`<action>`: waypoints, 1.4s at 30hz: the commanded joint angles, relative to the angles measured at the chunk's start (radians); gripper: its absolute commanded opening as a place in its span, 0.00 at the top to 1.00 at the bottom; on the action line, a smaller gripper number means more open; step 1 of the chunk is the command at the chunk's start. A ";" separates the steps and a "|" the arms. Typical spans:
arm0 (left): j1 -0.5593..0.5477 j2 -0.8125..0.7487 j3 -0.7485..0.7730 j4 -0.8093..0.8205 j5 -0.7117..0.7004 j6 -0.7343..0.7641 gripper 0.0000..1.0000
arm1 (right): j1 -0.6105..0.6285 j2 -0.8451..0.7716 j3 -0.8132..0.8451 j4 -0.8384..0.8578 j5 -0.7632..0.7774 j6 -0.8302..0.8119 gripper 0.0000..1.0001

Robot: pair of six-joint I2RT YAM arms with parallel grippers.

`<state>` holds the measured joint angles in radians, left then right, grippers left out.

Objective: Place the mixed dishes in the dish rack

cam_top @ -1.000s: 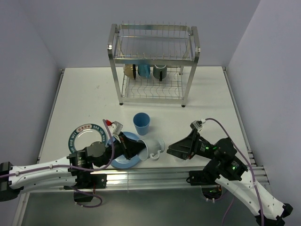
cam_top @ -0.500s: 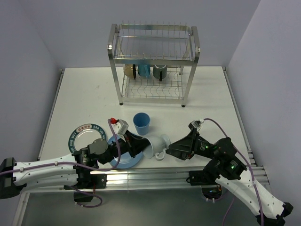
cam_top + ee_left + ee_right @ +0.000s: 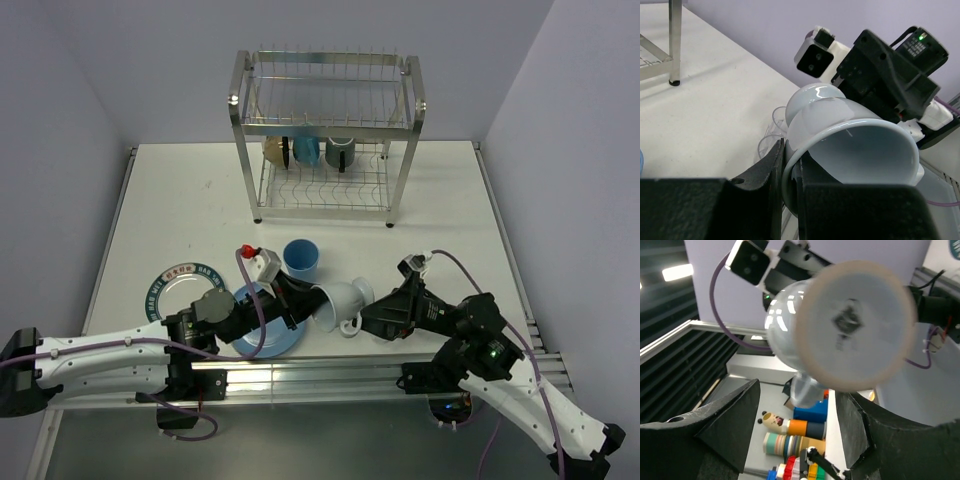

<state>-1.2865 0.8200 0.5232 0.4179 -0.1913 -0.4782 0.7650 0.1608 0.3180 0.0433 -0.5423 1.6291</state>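
White table [image 3: 180, 200], lavender walls. Left gripper [image 3: 295, 300] pinched the rim of the pale blue mug [image 3: 340, 300], held off the table, tipped on its side, base toward the right gripper [image 3: 372, 318]. Right gripper's jaws spread wide, either side of the mug's handle, not gripping. Blue tumbler [image 3: 301, 260] just beyond left gripper; blue plate [image 3: 270, 342] under it; patterned plate [image 3: 160, 290] to its left. Clear glass [image 3: 771, 135] below the right gripper. Dish rack [image 3: 240, 120] well beyond, nothing between
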 commanded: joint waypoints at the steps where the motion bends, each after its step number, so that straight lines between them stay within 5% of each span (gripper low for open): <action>1: -0.005 0.022 0.067 0.176 0.035 0.016 1.00 | 0.036 0.028 -0.010 0.148 0.018 0.041 0.32; 7: -0.005 0.090 0.110 0.216 0.049 0.038 1.00 | 0.152 0.104 0.009 0.214 0.084 0.026 0.39; 12: -0.005 0.099 0.127 0.217 0.058 0.041 1.00 | 0.195 0.103 0.018 0.181 0.165 -0.003 0.70; 19: -0.005 0.034 0.086 0.191 0.035 0.033 1.00 | 0.195 0.062 -0.003 0.161 0.180 -0.011 0.72; 21: -0.005 0.025 0.083 0.191 0.039 0.027 1.00 | 0.195 0.059 -0.017 0.179 0.185 -0.006 0.97; 24: -0.005 0.025 0.077 0.185 0.046 0.012 1.00 | 0.197 0.068 -0.007 0.182 0.194 -0.031 1.00; 26: -0.005 0.025 0.084 0.131 0.021 -0.017 0.86 | 0.195 0.089 0.055 0.094 0.218 -0.116 1.00; 27: -0.005 0.022 0.081 0.116 -0.015 -0.031 0.61 | 0.195 0.098 0.103 0.034 0.228 -0.150 1.00; 29: -0.005 -0.005 0.060 0.079 -0.063 -0.071 0.34 | 0.197 0.131 0.145 -0.018 0.257 -0.245 1.00; 30: -0.005 -0.019 0.054 0.055 -0.164 -0.121 0.01 | 0.195 0.143 0.182 -0.067 0.272 -0.303 1.00; 31: -0.005 -0.031 0.060 0.009 -0.251 -0.169 0.01 | 0.195 0.166 0.202 -0.091 0.289 -0.331 1.00; 32: -0.004 -0.051 0.081 -0.215 -0.369 -0.251 0.01 | 0.195 0.180 0.222 -0.121 0.327 -0.363 1.00; 33: -0.004 -0.051 0.116 -0.396 -0.609 -0.500 0.01 | 0.195 0.196 0.254 -0.164 0.344 -0.421 1.00; 35: 0.007 -0.036 0.237 -0.910 -0.748 -0.763 0.01 | 0.195 0.252 0.279 -0.194 0.404 -0.469 1.00; 36: 0.007 -0.032 0.265 -0.983 -0.795 -0.845 0.01 | 0.195 0.299 0.295 -0.198 0.415 -0.516 1.00; 42: 0.007 -0.073 0.305 -0.978 -0.735 -0.732 0.01 | 0.148 0.585 0.374 -0.118 0.488 -0.666 1.00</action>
<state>-1.2793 0.7757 0.7921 -0.4351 -0.8627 -1.1564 0.9524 0.6258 0.6201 -0.1944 -0.1097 1.1007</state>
